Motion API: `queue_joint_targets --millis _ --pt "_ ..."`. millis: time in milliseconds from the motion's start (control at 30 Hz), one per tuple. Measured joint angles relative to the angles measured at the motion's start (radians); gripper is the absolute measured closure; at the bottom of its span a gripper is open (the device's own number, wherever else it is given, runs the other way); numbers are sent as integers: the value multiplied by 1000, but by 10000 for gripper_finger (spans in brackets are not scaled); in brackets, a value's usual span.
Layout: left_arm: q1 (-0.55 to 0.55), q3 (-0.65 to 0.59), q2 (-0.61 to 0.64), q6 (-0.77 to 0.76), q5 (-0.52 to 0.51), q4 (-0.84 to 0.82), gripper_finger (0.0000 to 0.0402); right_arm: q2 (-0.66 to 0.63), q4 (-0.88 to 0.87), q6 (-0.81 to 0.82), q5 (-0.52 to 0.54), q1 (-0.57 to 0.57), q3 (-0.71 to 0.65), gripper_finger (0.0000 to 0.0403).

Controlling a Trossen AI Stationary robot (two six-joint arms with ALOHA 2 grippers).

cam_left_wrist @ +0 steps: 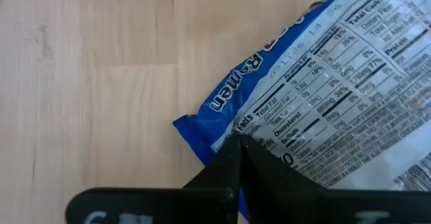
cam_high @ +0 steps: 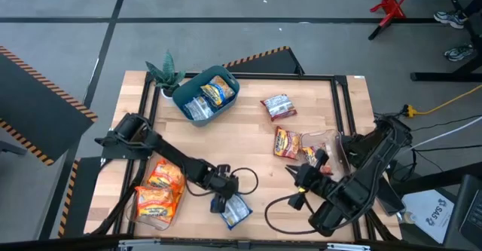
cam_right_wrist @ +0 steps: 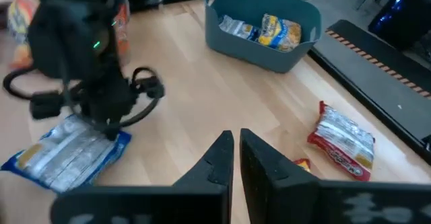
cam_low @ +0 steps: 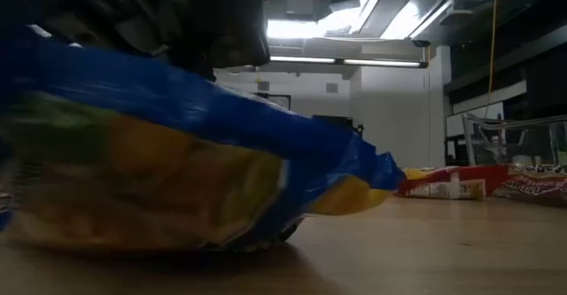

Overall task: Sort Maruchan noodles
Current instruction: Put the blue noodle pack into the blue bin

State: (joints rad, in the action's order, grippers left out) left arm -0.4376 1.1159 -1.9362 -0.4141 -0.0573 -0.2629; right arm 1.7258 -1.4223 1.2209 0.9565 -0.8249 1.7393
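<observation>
Pale wooden tabletop [cam_high: 248, 142] carries a blue-white crinkly plastic noodle packet [cam_high: 235, 209] (label side up), its corner pinched in the left gripper [cam_high: 219, 203] jaws. Right gripper [cam_high: 295, 174] jaws hover narrowed, well apart from it.

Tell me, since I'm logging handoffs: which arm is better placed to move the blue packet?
Left. The left gripper is down at the blue packet, while the right gripper sits apart from it.
</observation>
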Motion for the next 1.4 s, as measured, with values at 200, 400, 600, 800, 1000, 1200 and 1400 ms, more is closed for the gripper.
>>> queue_joint_targets --millis 200,400,600,800,1000,1200,1400 --pt "40 -56 2 -2 8 75 401 64 114 -187 -88 9 0 376" --pt "74 -87 2 -21 31 113 401 149 304 -486 -213 45 0 274" --pt "91 -92 2 -21 50 118 401 241 524 -892 -278 95 0 166" --pt "97 -92 2 -5 48 118 401 363 711 -1165 -439 136 0 130" --pt "97 -92 2 -2 49 118 401 449 776 -1232 -449 151 0 135" --pt "97 -92 2 3 51 118 401 486 824 -1255 -555 186 0 136" --pt "97 -93 2 5 54 120 401 523 817 -1318 -526 218 1 136"
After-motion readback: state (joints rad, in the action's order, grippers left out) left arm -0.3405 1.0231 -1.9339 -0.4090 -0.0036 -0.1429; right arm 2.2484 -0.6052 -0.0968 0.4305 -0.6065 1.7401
